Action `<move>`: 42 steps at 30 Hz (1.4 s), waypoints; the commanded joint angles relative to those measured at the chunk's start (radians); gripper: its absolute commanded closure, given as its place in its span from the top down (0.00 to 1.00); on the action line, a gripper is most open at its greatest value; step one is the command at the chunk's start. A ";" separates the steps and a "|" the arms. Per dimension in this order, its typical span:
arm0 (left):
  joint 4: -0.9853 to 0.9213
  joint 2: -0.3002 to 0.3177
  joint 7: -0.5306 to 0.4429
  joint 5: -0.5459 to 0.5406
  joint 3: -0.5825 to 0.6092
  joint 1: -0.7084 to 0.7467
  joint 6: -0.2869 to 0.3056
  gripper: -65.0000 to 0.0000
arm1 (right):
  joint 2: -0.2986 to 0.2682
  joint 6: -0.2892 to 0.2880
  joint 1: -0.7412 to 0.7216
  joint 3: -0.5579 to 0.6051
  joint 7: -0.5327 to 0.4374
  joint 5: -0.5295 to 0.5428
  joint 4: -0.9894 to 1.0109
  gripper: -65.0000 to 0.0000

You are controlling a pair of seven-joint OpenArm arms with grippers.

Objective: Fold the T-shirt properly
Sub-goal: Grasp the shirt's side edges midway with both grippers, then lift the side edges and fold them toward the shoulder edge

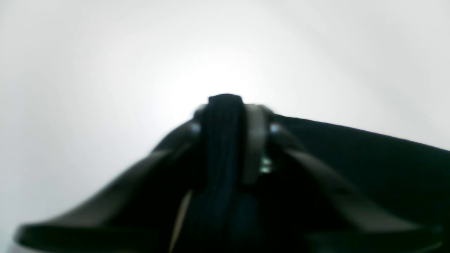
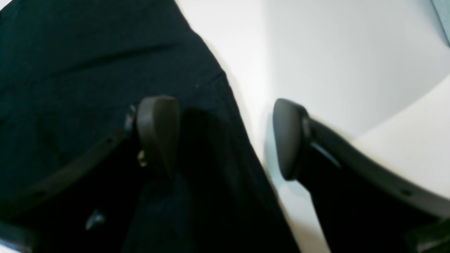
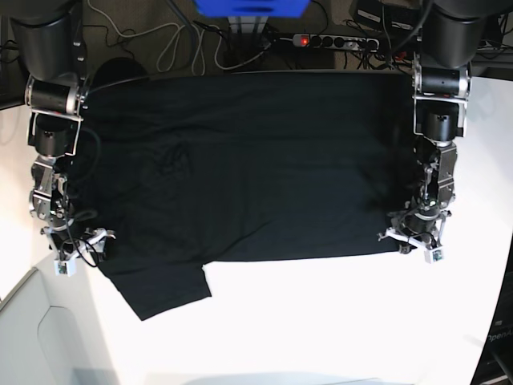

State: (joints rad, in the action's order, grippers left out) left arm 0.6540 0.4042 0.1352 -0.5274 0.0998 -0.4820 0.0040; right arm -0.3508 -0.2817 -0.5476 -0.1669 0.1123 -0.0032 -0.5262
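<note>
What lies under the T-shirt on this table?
The T-shirt lies spread on the white table. Nothing else shows; whatever sits beneath the cloth is covered.

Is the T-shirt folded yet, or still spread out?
Spread out. The T-shirt lies flat in a single layer across the table, one sleeve sticking out, no fold visible.

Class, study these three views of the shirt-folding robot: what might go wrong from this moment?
1. The left gripper pinches only a thin bunch of the T-shirt; it may slip when lifted.
2. The right gripper is open astride the shirt's edge; lifting now would drag the cloth unevenly.
</note>
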 commanded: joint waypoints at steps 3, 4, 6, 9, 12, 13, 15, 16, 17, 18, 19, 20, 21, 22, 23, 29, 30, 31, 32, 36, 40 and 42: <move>0.003 0.005 0.037 -0.003 -0.001 -0.013 0.003 0.00 | -0.015 0.014 -0.032 -0.003 -0.023 0.009 -0.016 0.62; 0.003 0.005 0.037 -0.003 -0.001 -0.013 0.003 0.00 | -0.015 0.014 -0.032 -0.003 -0.023 0.009 -0.016 0.62; 0.003 0.005 0.037 -0.003 -0.001 -0.013 0.003 0.00 | -0.008 0.014 -0.032 -0.003 -0.023 0.009 -0.015 0.62; 0.003 0.005 0.037 -0.003 -0.001 -0.011 0.003 0.00 | 0.000 0.014 -0.030 -0.003 -0.023 0.009 -0.013 0.62; 0.003 0.005 0.037 -0.003 -0.002 -0.010 0.003 0.00 | 0.006 0.014 -0.025 -0.003 -0.023 0.007 -0.012 0.62; 0.003 0.005 0.037 -0.003 -0.002 -0.010 0.003 0.00 | 0.006 0.014 -0.024 -0.003 -0.023 0.007 -0.012 0.62; 0.003 0.005 0.037 -0.003 -0.002 -0.010 0.003 0.00 | 0.006 0.014 -0.021 -0.003 -0.023 0.007 -0.010 0.62; 0.003 0.005 0.037 -0.003 -0.002 -0.010 0.003 0.00 | 0.006 0.014 -0.019 -0.003 -0.021 0.007 -0.010 0.61; 0.003 0.005 0.037 -0.003 -0.002 -0.008 0.003 0.00 | 0.006 0.014 -0.012 -0.003 -0.021 0.007 -0.010 0.60; 0.003 0.005 0.037 -0.003 -0.002 -0.002 0.003 0.00 | 0.006 0.011 -0.007 -0.003 -0.021 0.007 -0.010 0.57; 0.005 0.005 0.037 -0.003 -0.002 -0.002 0.003 0.00 | 0.006 0.011 -0.006 -0.003 -0.020 0.007 -0.010 0.52; 0.005 0.005 0.037 -0.003 -0.002 -0.002 0.003 0.00 | 0.006 0.009 -0.004 -0.001 -0.018 0.007 -0.010 0.45; 0.005 0.005 0.037 -0.003 -0.004 -0.002 0.003 0.00 | 0.006 0.009 -0.004 -0.001 -0.016 0.007 -0.010 0.37; 0.005 0.005 0.037 -0.003 -0.004 -0.002 0.003 0.00 | 0.006 0.009 -0.004 -0.001 -0.016 0.007 -0.010 0.26; 0.005 0.005 0.037 -0.003 -0.004 -0.002 0.003 0.00 | 0.006 0.009 -0.004 -0.001 -0.016 0.007 -0.010 0.17; 0.013 0.005 0.040 -0.003 -0.005 -0.002 0.001 0.00 | 0.000 0.012 -0.009 -0.001 -0.015 0.007 -0.016 0.00; 0.014 0.006 0.042 -0.007 -0.005 -0.002 0.001 0.00 | 0.000 0.012 -0.010 -0.003 -0.018 0.007 -0.016 0.00; 0.014 0.008 0.042 -0.010 -0.005 -0.002 0.000 0.00 | -0.001 0.011 -0.012 -0.007 -0.020 0.009 -0.019 0.00; 0.017 0.008 0.044 -0.012 -0.007 -0.002 0.000 0.00 | -0.003 0.011 -0.010 -0.007 -0.020 0.012 -0.039 0.00; 0.131 0.012 0.045 -0.012 -0.007 0.041 -0.005 0.00 | -0.015 0.009 0.054 -0.010 -0.015 0.013 -0.203 0.00; 0.247 0.031 0.048 -0.013 -0.008 0.099 -0.005 0.00 | -0.018 0.009 0.114 -0.010 -0.013 0.013 -0.321 0.00; 0.290 0.031 0.085 -0.013 -0.016 0.118 -0.005 0.00 | -0.018 0.009 0.137 -0.018 -0.013 0.013 -0.355 0.00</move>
State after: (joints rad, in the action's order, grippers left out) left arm 0.9253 0.4206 0.2504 -0.5354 0.0902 -0.3374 -0.0040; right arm -0.3527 -0.2817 -0.3840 -0.1780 0.1276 0.0017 -0.8616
